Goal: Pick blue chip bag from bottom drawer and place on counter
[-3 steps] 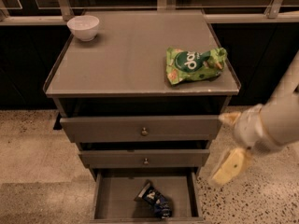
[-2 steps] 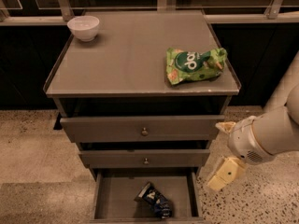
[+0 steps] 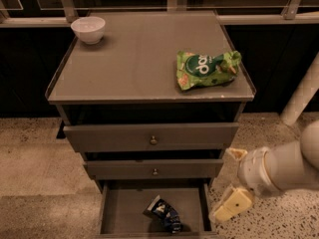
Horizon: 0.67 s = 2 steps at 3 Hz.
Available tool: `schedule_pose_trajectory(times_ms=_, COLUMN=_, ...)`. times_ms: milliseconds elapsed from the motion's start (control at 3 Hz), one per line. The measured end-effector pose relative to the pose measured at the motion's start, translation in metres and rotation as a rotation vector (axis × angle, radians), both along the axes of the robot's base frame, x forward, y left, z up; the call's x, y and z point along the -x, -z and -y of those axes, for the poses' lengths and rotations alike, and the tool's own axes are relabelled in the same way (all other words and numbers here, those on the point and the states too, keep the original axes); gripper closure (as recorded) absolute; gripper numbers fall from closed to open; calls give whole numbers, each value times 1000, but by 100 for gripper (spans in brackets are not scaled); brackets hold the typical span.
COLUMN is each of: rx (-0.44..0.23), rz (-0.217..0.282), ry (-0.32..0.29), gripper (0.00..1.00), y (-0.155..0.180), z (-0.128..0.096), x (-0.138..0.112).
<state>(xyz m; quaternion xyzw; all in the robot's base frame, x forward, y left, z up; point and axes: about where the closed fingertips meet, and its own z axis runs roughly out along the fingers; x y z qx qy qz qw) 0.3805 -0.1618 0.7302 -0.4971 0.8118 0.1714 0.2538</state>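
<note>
White bowl [image 3: 88, 29] stands at the left rear of the counter [image 3: 134, 59]. Blue chip bag [image 3: 163, 214] lies on the floor of the open bottom drawer [image 3: 124, 208], right of centre, untouched. Green snack bag [image 3: 205, 68] sits on the counter's right side. End effector [image 3: 233, 180] hangs outside the drawer's right wall, released and empty.

Risk: reaching in from here may strike that wall, and the wrinkled foil may slip.

Against the earlier frame, the end effector is lower and the bag is unmoved.

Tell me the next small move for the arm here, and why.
Probably shift the gripper left and lower it over the bottom drawer toward the blue chip bag. The gripper hangs open outside the drawer's right wall, holding nothing, while the bag lies on the drawer floor near its front.
</note>
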Motion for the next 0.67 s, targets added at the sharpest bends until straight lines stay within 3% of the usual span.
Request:
schedule_pose_trajectory(times_ms=333, rx=-29, rz=-24, ry=30, gripper=0, y=77, z=-8, x=16)
schedule_pose_trajectory(times_ms=667, rx=-21, rz=21, ry=77, gripper=0, y=87, z=-3, x=2)
